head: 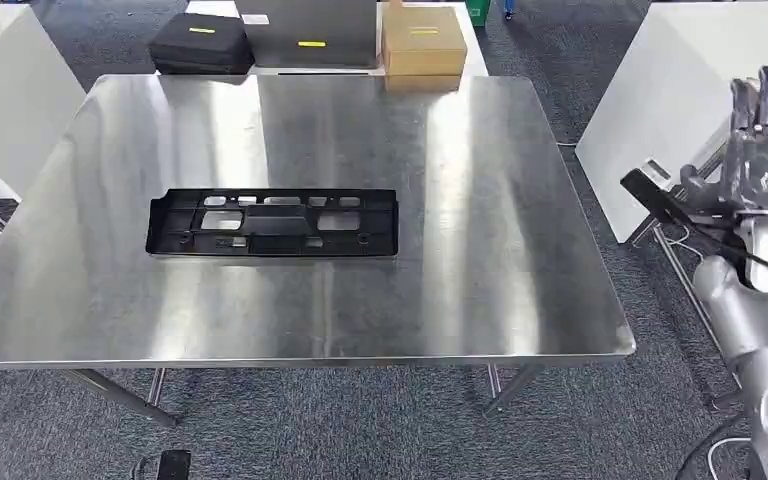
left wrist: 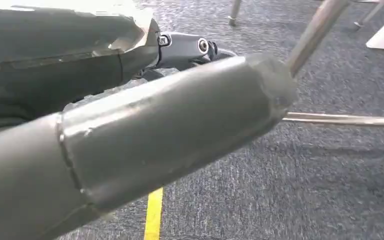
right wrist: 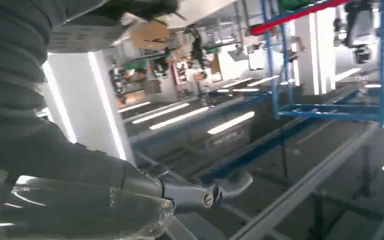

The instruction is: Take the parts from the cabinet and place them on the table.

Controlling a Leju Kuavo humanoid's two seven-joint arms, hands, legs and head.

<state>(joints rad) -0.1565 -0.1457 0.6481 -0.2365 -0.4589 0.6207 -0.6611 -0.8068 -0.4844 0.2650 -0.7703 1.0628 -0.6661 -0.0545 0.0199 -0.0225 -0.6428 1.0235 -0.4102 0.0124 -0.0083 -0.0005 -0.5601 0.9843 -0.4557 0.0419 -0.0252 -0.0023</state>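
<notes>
A long black plastic part with several cut-outs lies flat on the steel table, left of its middle. My right hand is raised beyond the table's right edge, fingers pointing up and apart, holding nothing. The right wrist view shows that hand with a finger stretched out and nothing in it. In the left wrist view, my left hand hangs over the carpet, thumb and fingers extended and holding nothing.
Beyond the table's far edge stand a black case, a grey box and a cardboard box. White panels flank the table at left and right. A blue rack stands ahead of the right hand.
</notes>
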